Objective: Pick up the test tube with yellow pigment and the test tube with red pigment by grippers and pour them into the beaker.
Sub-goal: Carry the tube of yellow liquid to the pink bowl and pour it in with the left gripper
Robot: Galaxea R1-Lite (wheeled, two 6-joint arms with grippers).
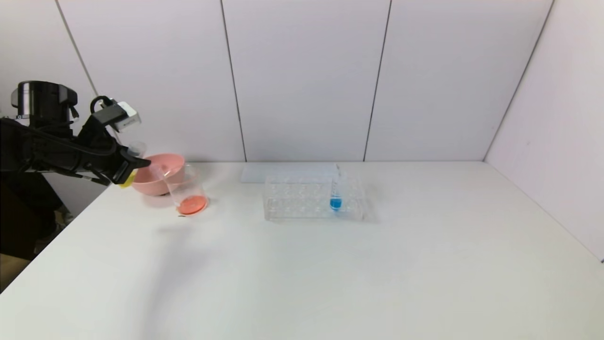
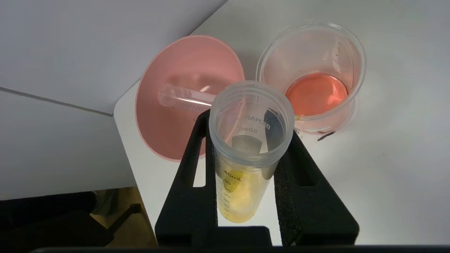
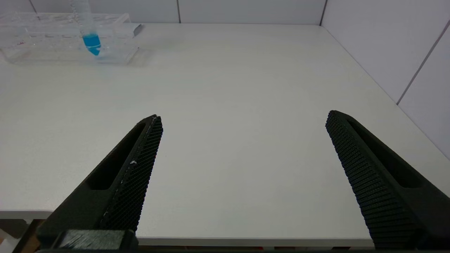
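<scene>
**benchrat:** White tabletop (image 1: 330, 274) against pale wall panels, and everything that matters sits at the far left corner. Pink bowl (image 1: 158, 174) is right at that corner, with the beaker (image 1: 187, 191) standing right beside it, red-orange liquid already pooled in its bottom. The clear tube rack (image 1: 314, 198) stands mid-table near the far edge with only the blue tube (image 1: 336, 196) in it.

**pipette_pete:** And the arms?

**benchrat:** Left gripper (image 2: 246, 158) hangs off the left edge beside the bowl, clamped on the test tube with yellow pigment (image 2: 246, 154). Right gripper (image 3: 242, 168) is spread wide with nothing in it, over the near right part of the table, well apart from all this.

**pipette_pete:** So which way to pour?

**benchrat:** Beaker lies just inward of the tube, toward the table's middle. The tube's long axis is roughly upright, mouth up, yellow at the bottom, so I'd guess it tips mouth-first that way. An empty tube (image 2: 184, 98) lies on its side in the bowl, probably the red one.
</scene>
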